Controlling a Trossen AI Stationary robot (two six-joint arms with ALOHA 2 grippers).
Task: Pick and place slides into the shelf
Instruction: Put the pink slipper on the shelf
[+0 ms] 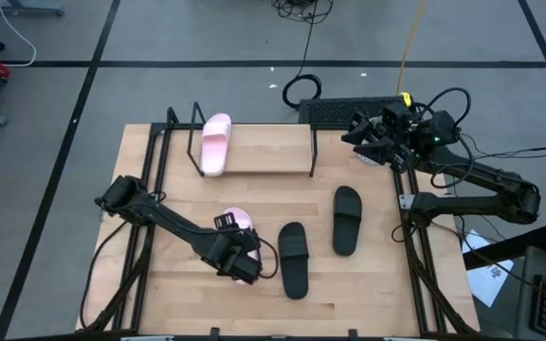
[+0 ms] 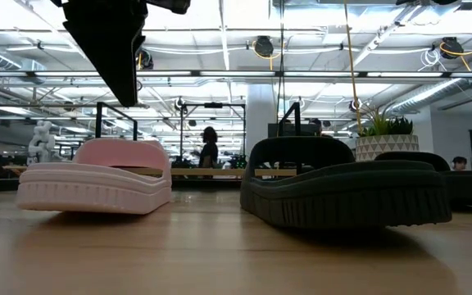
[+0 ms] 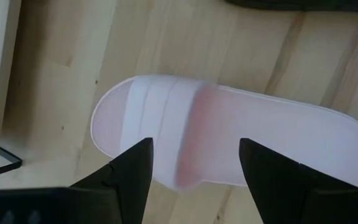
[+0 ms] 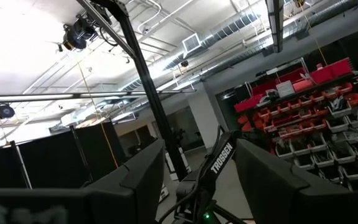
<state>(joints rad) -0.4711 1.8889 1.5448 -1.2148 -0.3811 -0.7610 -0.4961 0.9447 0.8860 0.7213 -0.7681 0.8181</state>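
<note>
Pink slide [image 1: 215,144] already on shelf [image 1: 263,159]; second pink slide [image 1: 236,221] on table under left gripper [image 1: 238,265], black slides [image 1: 294,260] beside. Left wrist: fingers [image 3: 129,174] spread wide over pink slide [image 3: 229,140], likely lining up a grasp. Right gripper [image 1: 366,140] parked beyond shelf, open, empty.
</note>
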